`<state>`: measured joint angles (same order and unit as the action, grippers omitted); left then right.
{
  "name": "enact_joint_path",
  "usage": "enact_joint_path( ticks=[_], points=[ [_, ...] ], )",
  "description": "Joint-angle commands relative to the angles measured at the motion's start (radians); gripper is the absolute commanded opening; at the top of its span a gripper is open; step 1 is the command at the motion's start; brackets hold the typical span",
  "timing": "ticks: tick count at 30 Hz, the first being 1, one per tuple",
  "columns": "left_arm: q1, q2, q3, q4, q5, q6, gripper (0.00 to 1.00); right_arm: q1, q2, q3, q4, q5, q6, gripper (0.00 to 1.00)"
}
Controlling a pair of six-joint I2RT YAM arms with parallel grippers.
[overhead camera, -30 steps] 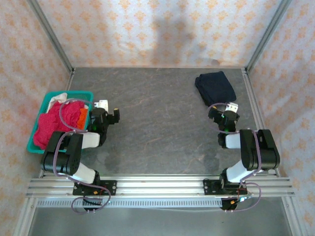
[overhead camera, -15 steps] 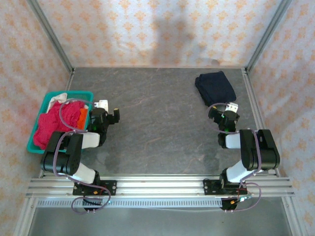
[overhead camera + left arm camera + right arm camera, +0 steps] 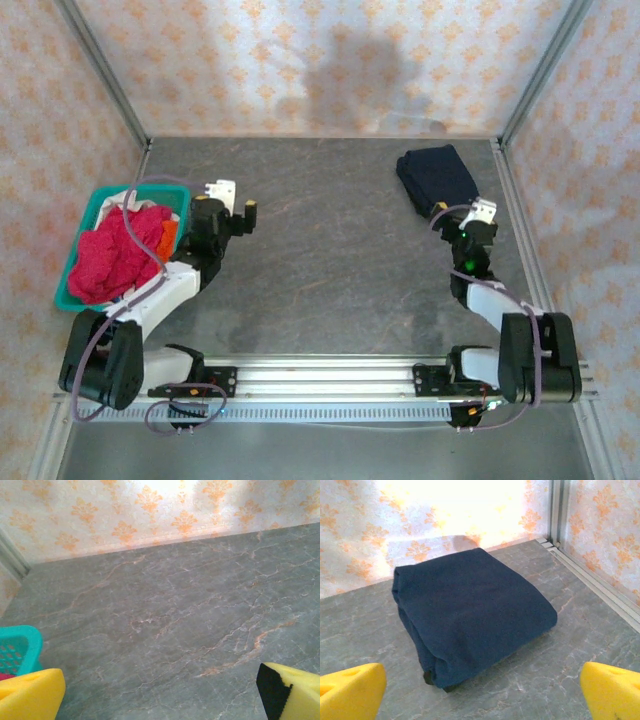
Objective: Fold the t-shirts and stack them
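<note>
At the table's left edge, the red shirt (image 3: pixel 105 262) lies heaped in the basket (image 3: pixel 92 206), with a scrap of white shirt (image 3: pixel 122 198) at its far corner. The navy shirt (image 3: pixel 437 178) sits folded at the far right. Both claws are spread wide and hold nothing: the left gripper (image 3: pixel 235 198) hovers just beside the basket, the right gripper (image 3: pixel 462 212) just short of the navy shirt.

The step looks like fetching the next shirt. The left gripper should turn to the basket, pinch the red heap high, lift it clear of the rim and lay it on the bare table (image 3: pixel 330 250) between the arms.

From above, the basket's contents are plain, while the left wrist catches its corner. The right wrist shows the navy shirt's rounded fold edges, which blur from above.
</note>
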<state>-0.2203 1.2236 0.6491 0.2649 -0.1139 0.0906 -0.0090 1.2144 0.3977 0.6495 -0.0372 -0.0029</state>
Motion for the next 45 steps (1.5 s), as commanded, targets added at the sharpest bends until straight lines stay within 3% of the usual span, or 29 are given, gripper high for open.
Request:
enact_joint_path(
  ticks=[1,9,15,20,24,27,35,45],
  points=[
    [0.000,-0.058,0.082,-0.214,-0.053,-0.083,1.00,0.052,-0.060,0.088,-0.178,-0.037,-0.017,0.99],
    [0.069,-0.086,0.328,-0.687,-0.307,-0.417,1.00,0.302,-0.071,0.207,-0.313,-0.049,-0.071,0.99],
    [0.148,-0.163,0.325,-0.917,-0.594,-0.741,1.00,0.546,0.014,0.317,-0.325,-0.067,-0.095,0.99],
    [0.230,-0.168,0.332,-1.090,-0.722,-0.931,1.00,0.724,0.129,0.417,-0.263,-0.146,-0.095,0.99],
    [0.306,-0.100,0.363,-1.205,-0.750,-1.053,1.00,0.828,0.229,0.503,-0.228,-0.242,-0.087,0.99],
    [0.370,-0.044,0.369,-1.187,-0.714,-1.059,1.00,0.878,0.284,0.551,-0.204,-0.286,-0.059,0.99],
    [0.504,0.159,0.403,-1.144,-0.595,-1.102,1.00,0.913,0.325,0.591,-0.148,-0.424,0.001,0.99],
    [0.527,0.341,0.482,-1.181,-0.615,-1.194,0.88,0.919,0.306,0.595,-0.197,-0.414,-0.030,0.99]
  ],
)
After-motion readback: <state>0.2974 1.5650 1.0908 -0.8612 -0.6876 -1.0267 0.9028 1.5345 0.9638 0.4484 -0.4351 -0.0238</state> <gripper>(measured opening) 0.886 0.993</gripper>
